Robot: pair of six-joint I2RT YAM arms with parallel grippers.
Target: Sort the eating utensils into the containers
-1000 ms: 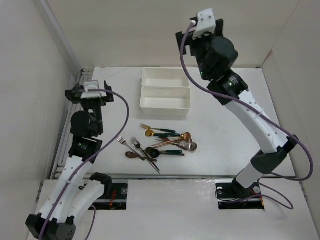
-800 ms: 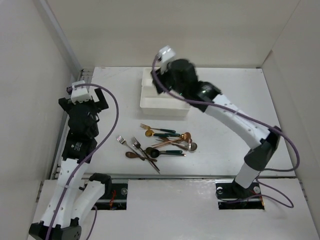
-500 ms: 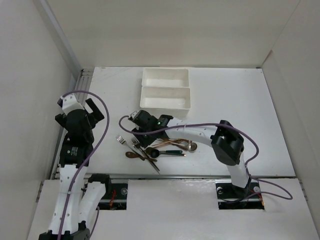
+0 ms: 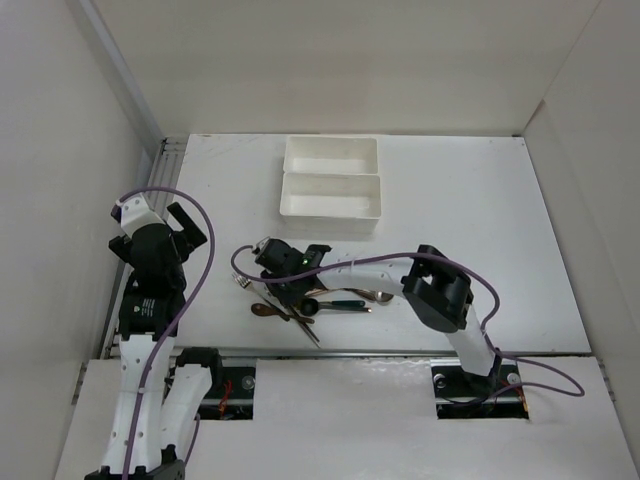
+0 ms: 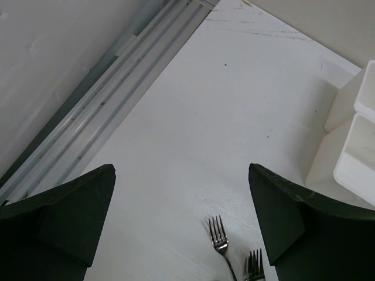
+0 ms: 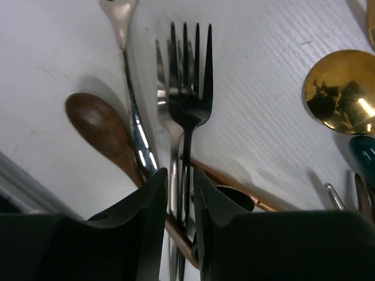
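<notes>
Right gripper [image 6: 180, 175] (almost closed) clamps two forks [image 6: 187, 111].

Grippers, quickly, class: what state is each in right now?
Left gripper: open, empty.
Right gripper: closed on black fork and silver fork handles.

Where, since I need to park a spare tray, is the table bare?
Bare table lies right of the two trays, and also between them and the left gripper. Crowded: the utensil pile at the right gripper.

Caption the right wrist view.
Right gripper straddles the handle of a black fork, between a brown spoon and a gold spoon.
</notes>
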